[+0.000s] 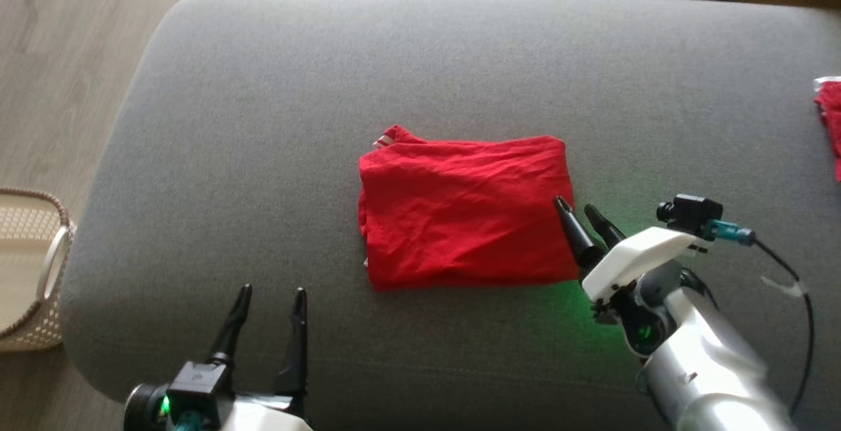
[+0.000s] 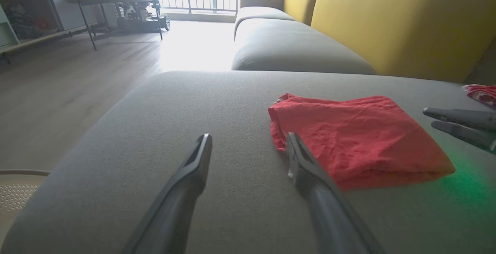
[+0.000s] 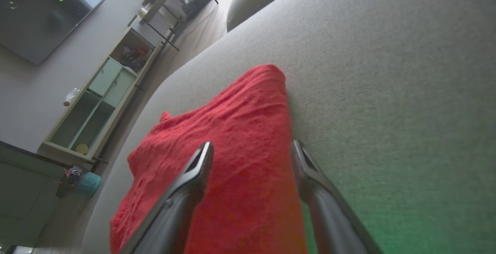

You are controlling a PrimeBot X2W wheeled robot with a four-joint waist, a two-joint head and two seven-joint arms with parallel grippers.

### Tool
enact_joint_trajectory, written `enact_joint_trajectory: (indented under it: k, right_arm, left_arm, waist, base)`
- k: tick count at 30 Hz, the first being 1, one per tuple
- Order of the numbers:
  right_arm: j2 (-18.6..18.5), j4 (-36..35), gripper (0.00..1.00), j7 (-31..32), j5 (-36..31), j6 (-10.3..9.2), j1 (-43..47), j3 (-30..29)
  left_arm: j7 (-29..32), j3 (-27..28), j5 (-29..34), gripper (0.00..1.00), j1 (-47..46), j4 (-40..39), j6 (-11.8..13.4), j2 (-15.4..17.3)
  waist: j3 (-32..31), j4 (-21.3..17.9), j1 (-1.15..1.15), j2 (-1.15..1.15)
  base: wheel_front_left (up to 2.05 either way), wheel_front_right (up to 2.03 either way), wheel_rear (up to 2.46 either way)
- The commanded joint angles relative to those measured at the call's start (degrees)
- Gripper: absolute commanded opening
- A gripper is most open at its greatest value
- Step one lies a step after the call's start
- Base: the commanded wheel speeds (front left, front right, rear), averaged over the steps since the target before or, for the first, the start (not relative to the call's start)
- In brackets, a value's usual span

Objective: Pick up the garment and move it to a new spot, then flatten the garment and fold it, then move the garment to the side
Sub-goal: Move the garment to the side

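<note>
Red folded cloth garment [image 1: 463, 211] lies as a rough rectangle near the middle of the grey upholstered sofa seat [image 1: 263, 122]. Creased on top; a small white-trimmed corner pokes out at its far left. Fold looks done, so the step left is judged to be the shift to the side.

Right end effector [image 1: 575, 206]: fingers spread, nothing pinched. It sits at the garment's right edge; in the right wrist view one finger is over the red cloth and the other over bare grey fabric just beside the edge. Cannot tell whether the tips touch the cloth.

Left end effector [image 1: 272, 292]: fingers spread, empty, near the front of the seat to the left of the garment's near left corner, apart from it.

Pale woven plastic basket [image 1: 62, 221] stands on the floor to the left. A second red cloth item [image 1: 831, 115] lies at the far right of the seat.

Risks from here:
- A pinch from the right edge may catch the top layer only; lifting would then peel the fold open.
- One-sided hold: the free left half would sag or drag on the seat fabric and rumple.
- Tips pressed too low could snag the upholstery rather than slide under.
- Moving right could leave it against the other red item.
</note>
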Motion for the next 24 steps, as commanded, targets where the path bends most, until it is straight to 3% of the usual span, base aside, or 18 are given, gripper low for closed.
enact_joint_trajectory:
  k: [1,14,15,16,17,18,20,24]
  right_arm:
    - [-0.21,-0.48,1.0,1.11,1.89,-0.02,-1.8,1.51]
    - [-2.66,1.81,1.0,9.86,17.18,-0.02,-4.31,3.38]
    - [-2.68,1.51,0.93,10.41,18.23,-0.02,-4.2,3.55]
    - [-2.77,1.19,0.71,10.75,19.1,-0.02,-4.14,3.78]
    - [-2.93,0.72,0.41,11.12,19.57,-0.02,-4.11,4.41]
    - [-3.1,0.42,0.31,11.47,19.94,-0.02,-3.99,5.11]
    - [-3.44,0.09,0.0,11.72,20.54,-0.02,-3.89,6.32]
    - [-4.52,-0.16,0.0,10.41,21.31,-0.02,-4.14,8.1]
  left_arm:
    - [-0.69,1.29,0.34,1.0,-2.73,-1.64,0.09,-0.44]
    - [-0.69,0.05,0.75,1.0,-4.42,-0.81,-0.16,-0.44]
    - [-0.69,0.05,0.79,1.0,-4.43,-0.82,-0.2,-0.44]
    - [-0.69,0.05,0.84,1.0,-4.45,-0.86,-0.23,-0.44]
    - [-0.69,0.08,0.89,1.0,-4.5,-0.89,-0.28,-0.44]
    - [-0.69,0.08,0.95,1.0,-4.57,-0.92,-0.34,-0.44]
    - [-0.69,0.11,1.03,1.0,-4.7,-1.04,-0.43,-0.44]
    - [-0.69,0.18,1.07,1.0,-4.92,-1.04,-0.52,-0.44]
  waist:
    - [0.73,0.53,-0.02,0.0]
    - [1.79,1.83,-0.02,0.0]
    - [1.76,1.9,-0.02,0.0]
    - [1.78,1.95,-0.02,0.0]
    - [1.82,1.99,-0.02,0.0]
    - [1.87,2.03,-0.02,0.0]
    - [2.0,2.06,-0.02,0.0]
    - [2.19,2.11,-0.02,0.0]
  base:
    - [0.0,0.0,0.0]
    - [0.0,0.0,0.0]
    - [0.0,0.0,0.0]
    - [0.0,0.0,0.0]
    - [0.0,0.0,0.0]
    - [0.0,0.0,0.0]
    - [0.0,0.0,0.0]
    - [0.0,0.0,0.0]
